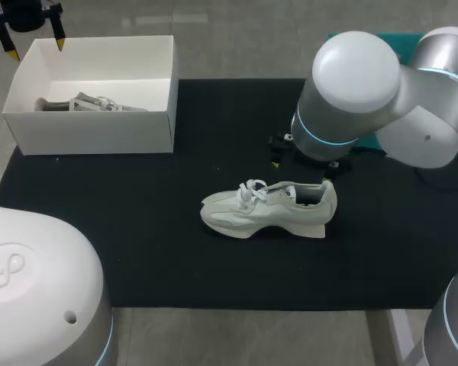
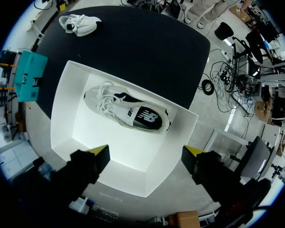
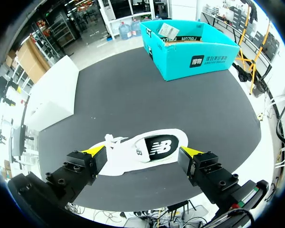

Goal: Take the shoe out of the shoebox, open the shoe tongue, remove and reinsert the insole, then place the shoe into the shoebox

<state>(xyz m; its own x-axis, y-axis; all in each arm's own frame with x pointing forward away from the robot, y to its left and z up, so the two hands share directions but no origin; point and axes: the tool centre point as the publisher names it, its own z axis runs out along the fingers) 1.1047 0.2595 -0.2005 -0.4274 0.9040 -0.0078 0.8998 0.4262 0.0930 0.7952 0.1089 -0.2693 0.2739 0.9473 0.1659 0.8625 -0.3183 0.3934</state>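
Observation:
A white shoe point(image 1: 271, 207) lies on its sole on the black mat point(image 1: 137, 244), toe to the left. My right gripper point(image 3: 143, 152) hangs just above it, open, its yellow tips either side of the shoe point(image 3: 149, 148) without touching. In the head view the right gripper point(image 1: 304, 168) is mostly hidden under its arm, behind the shoe's heel. The white shoebox point(image 1: 91, 126) stands at the back left with a second shoe point(image 1: 91, 104) lying inside. My left gripper point(image 1: 34, 34) is open above the box's far left corner; between its tips point(image 2: 147, 151) I look down on the boxed shoe point(image 2: 126, 111).
A teal cardboard box point(image 3: 190, 40) stands on the mat at the back right, also seen as the teal box point(image 2: 31, 76) in the left wrist view. The mat stretches bare to the left of and in front of the loose shoe.

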